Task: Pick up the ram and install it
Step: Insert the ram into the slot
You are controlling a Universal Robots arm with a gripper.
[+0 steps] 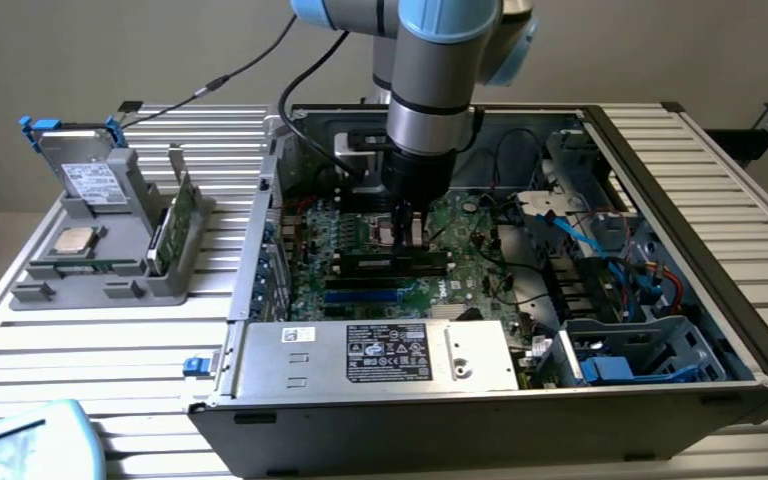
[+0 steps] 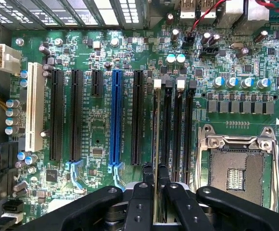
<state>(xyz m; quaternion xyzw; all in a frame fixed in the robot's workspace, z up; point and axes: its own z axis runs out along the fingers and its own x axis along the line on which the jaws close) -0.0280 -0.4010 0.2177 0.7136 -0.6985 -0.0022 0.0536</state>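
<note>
**Exterior view.** Records the arm (image 1: 431, 90) reaching straight down into the open computer case (image 1: 704, 230) on the ribbed worktop (image 1: 91, 350). Places the fingers (image 1: 404, 225) low over the motherboard (image 1: 344, 245), close above the black memory slots (image 1: 387, 265). Cannot confirm from this angle what is gripped. Notes a grey holder (image 1: 117, 275) outside the case on the exterior view's left, carrying a square silver processor (image 1: 77, 238) and a wider green card (image 1: 171, 225). Neither is touched.

**Wrist view.** Finds the 2 fingers (image 2: 140, 202) clamped on the ram (image 2: 157, 139), seen edge-on as a thin strip running away from them. Locates the ram directly over 1 of 4 parallel memory slots. This is the slot nearest the long black expansion slot (image 2: 137, 115), and the ram lies in line with its white end latch (image 2: 157, 83). Notes the open processor socket (image 2: 235, 163) on the far side of the 4 slots, well apart from the grip.

**Assessment.**
- Judged as the install step: pick-up done, ram held over its slot.
- Cannot tell whether the lower edge has entered the slot or merely hangs above it.
- Seating judged to call for:
  - keeping the ram parallel with the slot along its whole length
  - matching notch to key
  - pressing straight down with even force at both ends, latches free to close
- Any tilt is likely to jam 1 end.
</note>
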